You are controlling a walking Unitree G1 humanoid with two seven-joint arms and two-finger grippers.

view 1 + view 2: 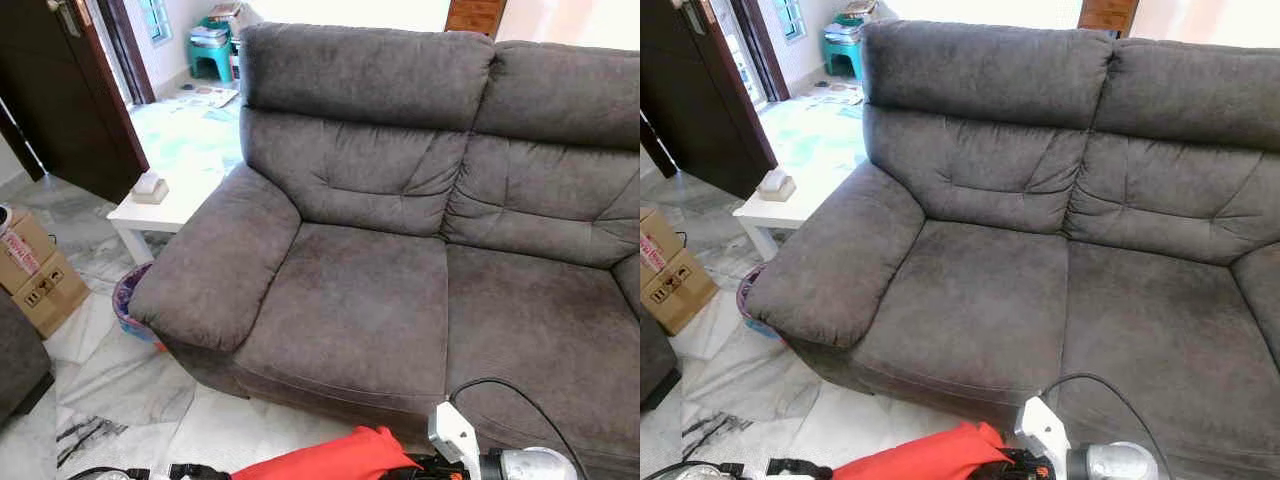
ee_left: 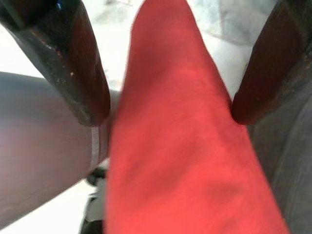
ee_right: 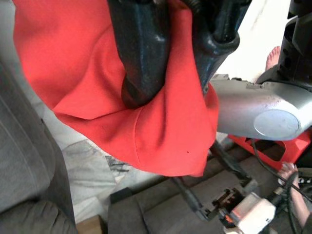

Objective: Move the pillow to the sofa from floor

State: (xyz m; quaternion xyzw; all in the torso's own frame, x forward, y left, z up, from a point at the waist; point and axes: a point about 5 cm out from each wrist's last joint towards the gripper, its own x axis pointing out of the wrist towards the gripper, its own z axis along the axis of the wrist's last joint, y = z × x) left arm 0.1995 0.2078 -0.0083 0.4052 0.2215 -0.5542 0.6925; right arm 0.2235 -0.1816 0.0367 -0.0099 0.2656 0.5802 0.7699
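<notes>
The red pillow [image 1: 330, 460] hangs low in front of the grey sofa [image 1: 380, 300], just before the seat's front edge. Its top corner rises between my two arms. In the left wrist view, my left gripper [image 2: 168, 114] has a dark finger [image 2: 78, 73] on each side of the pillow [image 2: 175, 146], standing open. In the right wrist view, my right gripper [image 3: 168, 90] is shut on a fold of the pillow [image 3: 87, 87], whose lower corner droops over the marble floor. The sofa's seat cushions are bare.
A white side table [image 1: 175, 210] with a tissue box [image 1: 150, 187] stands left of the sofa's armrest. A purple basket [image 1: 125, 295] sits below it and a cardboard box [image 1: 35, 275] lies further left. A person's foot [image 3: 274, 57] shows beside my right arm.
</notes>
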